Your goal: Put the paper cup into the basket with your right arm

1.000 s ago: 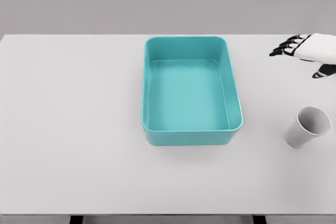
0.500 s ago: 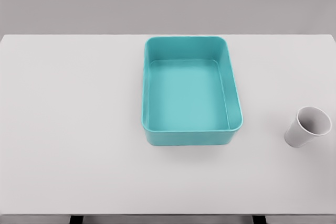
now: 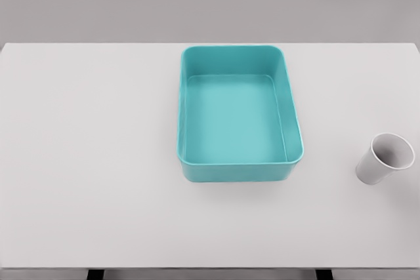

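The paper cup (image 3: 384,159) stands at the table's (image 3: 92,162) near right, well apart from the empty teal basket (image 3: 187,129). Light and easily crushed, it probably wants a gentle mid-wall grip. Neither hand shows, so their state can't be told.

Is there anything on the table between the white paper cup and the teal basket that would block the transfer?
Nothing visible. The white paper cup stands right of the teal rectangular plastic basket, with only bare white table between them.

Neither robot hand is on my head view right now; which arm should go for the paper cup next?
Right, probably. The paper cup stands at the table's far right edge, right of the teal basket, on the side the right arm enters from. A left reach would likely cross the basket.
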Tool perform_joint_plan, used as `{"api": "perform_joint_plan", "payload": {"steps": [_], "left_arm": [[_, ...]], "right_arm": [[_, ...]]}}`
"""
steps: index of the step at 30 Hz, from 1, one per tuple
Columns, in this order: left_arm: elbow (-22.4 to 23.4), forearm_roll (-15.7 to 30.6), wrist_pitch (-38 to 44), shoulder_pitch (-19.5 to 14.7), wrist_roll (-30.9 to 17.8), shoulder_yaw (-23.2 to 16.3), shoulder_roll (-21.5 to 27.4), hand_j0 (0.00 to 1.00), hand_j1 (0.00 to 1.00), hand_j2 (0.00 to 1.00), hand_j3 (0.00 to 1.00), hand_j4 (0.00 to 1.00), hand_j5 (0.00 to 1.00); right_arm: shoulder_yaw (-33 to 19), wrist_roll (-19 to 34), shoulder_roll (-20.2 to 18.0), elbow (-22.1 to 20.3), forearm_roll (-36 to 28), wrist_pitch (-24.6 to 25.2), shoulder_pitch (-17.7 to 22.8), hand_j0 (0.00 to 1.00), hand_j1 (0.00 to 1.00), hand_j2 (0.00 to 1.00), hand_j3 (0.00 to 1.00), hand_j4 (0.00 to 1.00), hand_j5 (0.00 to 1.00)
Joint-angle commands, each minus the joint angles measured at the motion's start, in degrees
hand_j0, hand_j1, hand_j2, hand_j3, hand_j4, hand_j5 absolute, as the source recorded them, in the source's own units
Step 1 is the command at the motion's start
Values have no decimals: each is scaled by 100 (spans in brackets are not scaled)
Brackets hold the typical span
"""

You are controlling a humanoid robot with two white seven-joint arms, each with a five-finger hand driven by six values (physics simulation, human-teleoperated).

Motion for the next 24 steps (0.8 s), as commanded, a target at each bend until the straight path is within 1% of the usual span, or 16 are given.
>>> {"api": "perform_joint_plan", "payload": {"steps": [1, 3, 8, 10, 11, 14, 16, 24], "left_arm": [[5, 4, -1, 0, -8, -1, 0, 100, 100, 100, 100, 100, 100], [-4, 4, -1, 0, 1, -1, 0, 100, 100, 100, 100, 100, 100], [5, 4, -1, 0, -8, -1, 0, 100, 100, 100, 100, 100, 100], [-4, 4, -1, 0, 1, -1, 0, 100, 100, 100, 100, 100, 100], [5, 4, -1, 0, 1, -1, 0, 100, 100, 100, 100, 100, 100], [5, 4, -1, 0, 1, 7, 0, 100, 100, 100, 100, 100, 100], [5, 4, -1, 0, -8, -1, 0, 100, 100, 100, 100, 100, 100], [-4, 4, -1, 0, 1, -1, 0, 100, 100, 100, 100, 100, 100]], "right_arm": [[262, -2, -94, -228, -28, 12, 0, 100, 100, 100, 100, 100, 100], [376, -2, -94, -422, -28, 12, 0, 100, 100, 100, 100, 100, 100], [482, -2, -85, -597, -37, 12, 27, 100, 100, 100, 100, 100, 100], [490, -2, -76, -887, -37, 12, 35, 100, 100, 100, 100, 100, 100], [490, -2, -76, -958, -37, 12, 35, 100, 100, 100, 100, 100, 100], [561, -2, -41, -1019, -37, 12, 53, 100, 100, 100, 100, 100, 100], [596, -2, -23, -1195, -37, 12, 53, 100, 100, 100, 100, 100, 100], [666, -2, 196, -1213, 16, 12, 53, 100, 100, 100, 100, 100, 100]]}}
